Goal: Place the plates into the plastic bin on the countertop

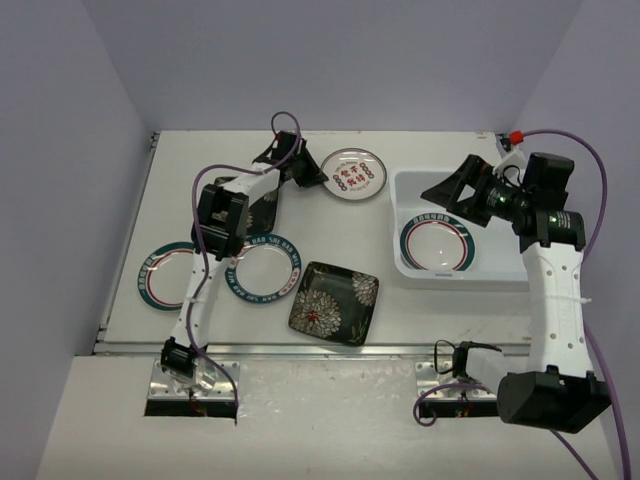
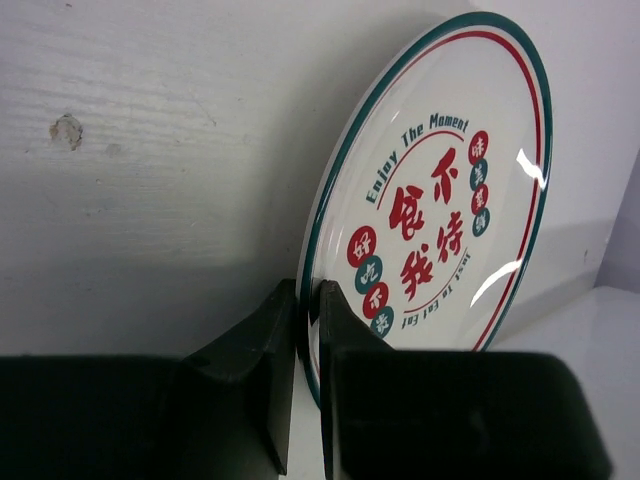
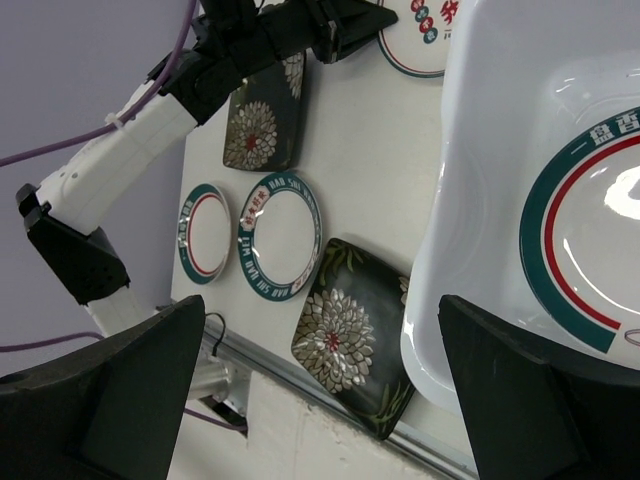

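The off-white desk (image 1: 340, 230) is seen from above. The plastic bin (image 1: 460, 280) is set against its right edge, about midway between the front and far edges. 1 round plate with a teal and red rim (image 1: 437, 245) is laid flat on the floor of the bin.

5 more plates are spread over the desk. 1 black square plate (image 1: 333, 302) with chrysanthemums is placed at the middle of the front edge. A 2nd black square plate (image 3: 262, 115) is partly covered by the left arm, toward the far left corner. A blue-rimmed plate (image 1: 265, 270) is laid just left of the front black one. A teal-rimmed plate (image 1: 165, 275) is set just beside it, by the left edge. A red-lettered plate (image 2: 440, 220) is found near the far edge, at the middle.

The rim of the red-lettered plate is clamped between the left fingers (image 1: 310, 172), which are closed on it. The right fingers (image 1: 452, 195) are held spread wide above the bin.
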You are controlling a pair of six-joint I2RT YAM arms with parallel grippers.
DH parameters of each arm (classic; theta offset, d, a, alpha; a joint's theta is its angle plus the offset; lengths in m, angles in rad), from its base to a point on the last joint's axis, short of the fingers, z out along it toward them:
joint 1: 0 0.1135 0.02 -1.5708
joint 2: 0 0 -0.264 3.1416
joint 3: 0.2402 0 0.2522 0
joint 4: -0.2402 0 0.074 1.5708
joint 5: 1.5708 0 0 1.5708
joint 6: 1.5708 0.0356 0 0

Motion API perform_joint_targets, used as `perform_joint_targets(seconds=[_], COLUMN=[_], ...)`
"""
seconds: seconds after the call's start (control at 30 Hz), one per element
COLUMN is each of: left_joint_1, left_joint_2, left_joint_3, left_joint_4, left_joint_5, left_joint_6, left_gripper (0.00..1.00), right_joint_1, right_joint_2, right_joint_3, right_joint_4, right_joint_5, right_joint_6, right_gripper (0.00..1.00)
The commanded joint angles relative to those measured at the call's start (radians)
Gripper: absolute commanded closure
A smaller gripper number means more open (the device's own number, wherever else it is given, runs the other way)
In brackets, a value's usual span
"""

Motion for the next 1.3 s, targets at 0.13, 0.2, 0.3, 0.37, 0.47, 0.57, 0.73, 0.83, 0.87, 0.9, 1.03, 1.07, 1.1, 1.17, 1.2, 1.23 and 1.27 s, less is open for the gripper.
perform_joint_targets(seconds=[0.13, 0.2, 0.3, 0.37, 0.47, 0.57, 0.73, 0.83, 0.87, 0.9, 1.03, 1.07, 1.1, 1.17, 1.2, 1.23, 1.27], left_joint_1=[0.026, 0.024, 0.001, -0.005, -0.004, -0.006, -0.017, -0.024, -0.026, -0.027, -0.027, -0.027, -0.027, -0.027, -0.027, -0.027, -0.027], left_joint_2=[-0.118, -0.221, -0.475, -0.587, -0.745, -0.81, -0.889, -0.904, -0.905, -0.906, -0.924, -0.93, -0.937, -0.95, -0.958, -0.968, -0.972], left_joint_3=[-0.106, -0.197, -0.376, -0.495, -0.617, -0.64, -0.702, -0.712, -0.711, -0.711, -0.724, -0.73, -0.737, -0.748, -0.75, -0.751, -0.744], left_joint_4=[0.083, 0.14, 0.281, 0.296, 0.293, 0.242, 0.304, 0.379, 0.402, 0.416, 0.421, 0.429, 0.438, 0.459, 0.464, 0.465, 0.433], left_joint_5=[0.041, 0.07, 0.116, 0.103, 0.126, 0.234, 0.418, 0.555, 0.588, 0.61, 0.616, 0.618, 0.622, 0.619, 0.616, 0.612, 0.599], left_joint_6=[-0.014, -0.003, 0.021, 0.052, 0.062, 0.074, 0.014, -0.04, -0.056, -0.068, -0.081, -0.088, -0.098, -0.106, -0.107, -0.104, -0.091], left_gripper=[1.0, 1.0, 1.0, 1.0, 1.0, 1.0, 1.0, 1.0, 1.0, 1.0, 1.0, 1.0, 1.0, 0.98, 0.92, 0.81, 0.58], right_joint_1=[0.018, 0.024, 0.036, 0.047, 0.052, 0.081, 0.129, 0.141, 0.141, 0.14, 0.14, 0.141, 0.142, 0.142, 0.141, 0.139, 0.132], right_joint_2=[0.043, 0.05, 0.085, 0.123, 0.177, 0.242, 0.34, 0.37, 0.37, 0.367, 0.338, 0.332, 0.325, 0.311, 0.304, 0.296, 0.288], right_joint_3=[0.021, 0.029, 0.044, 0.071, 0.123, 0.182, 0.259, 0.263, 0.248, 0.232, 0.157, 0.139, 0.132, 0.117, 0.109, 0.103, 0.099], right_joint_4=[0.043, 0.06, 0.138, 0.16, 0.158, 0.139, 0.13, 0.147, 0.165, 0.18, 0.253, 0.266, 0.269, 0.271, 0.27, 0.266, 0.26], right_joint_5=[0.001, -0.002, -0.079, -0.097, -0.087, -0.002, 0.058, 0.078, 0.065, 0.051, -0.04, -0.059, -0.069, -0.079, -0.084, -0.09, -0.083], right_joint_6=[-0.016, -0.018, 0.004, 0.011, 0.005, -0.087, -0.125, -0.109, -0.098, -0.089, -0.037, -0.027, -0.023, -0.022, -0.022, -0.023, -0.023], right_gripper=[0.01, 0.01, 0.01, 0.01, 0.01, 0.01, 0.01, 0.02, 0.09, 0.16, 0.72, 0.81, 0.84, 0.92, 0.96, 0.99, 1.0])
